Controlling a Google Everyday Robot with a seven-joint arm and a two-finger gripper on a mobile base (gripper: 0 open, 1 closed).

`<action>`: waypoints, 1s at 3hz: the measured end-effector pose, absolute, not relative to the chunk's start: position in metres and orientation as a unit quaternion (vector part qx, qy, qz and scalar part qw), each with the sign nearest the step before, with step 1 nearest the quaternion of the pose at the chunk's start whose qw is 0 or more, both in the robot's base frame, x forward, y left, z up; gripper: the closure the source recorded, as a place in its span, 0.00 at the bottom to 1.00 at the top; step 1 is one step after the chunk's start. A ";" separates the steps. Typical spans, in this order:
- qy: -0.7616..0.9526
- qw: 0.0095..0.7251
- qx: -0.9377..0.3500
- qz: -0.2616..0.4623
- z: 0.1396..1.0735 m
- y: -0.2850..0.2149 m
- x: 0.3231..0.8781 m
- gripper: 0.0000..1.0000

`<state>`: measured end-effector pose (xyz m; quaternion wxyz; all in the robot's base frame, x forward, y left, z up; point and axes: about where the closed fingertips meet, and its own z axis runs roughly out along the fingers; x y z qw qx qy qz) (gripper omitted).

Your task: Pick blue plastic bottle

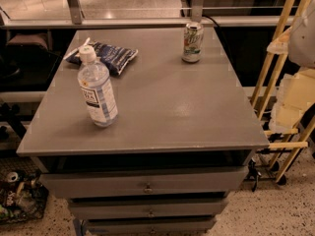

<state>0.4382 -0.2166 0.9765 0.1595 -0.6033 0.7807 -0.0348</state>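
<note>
The blue plastic bottle (97, 89) stands upright near the front left of the grey cabinet top (167, 107). It is clear and bluish, with a white cap and a blue-and-white label. The gripper is in view at the right edge. A pale rounded shape (302, 36) at the right edge may be part of the arm, well away from the bottle.
A flat dark blue snack bag (107, 56) lies just behind the bottle at the back left. A green-and-white drink can (192, 42) stands at the back right. Drawers (147, 183) sit below the top. A wooden rack (285, 82) stands to the right.
</note>
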 end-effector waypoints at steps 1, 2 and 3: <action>0.781 0.160 -0.603 -0.035 0.977 -0.216 0.438 0.00; 0.777 0.164 -0.606 -0.033 0.977 -0.212 0.440 0.00; 0.744 0.179 -0.643 0.019 0.963 -0.168 0.447 0.00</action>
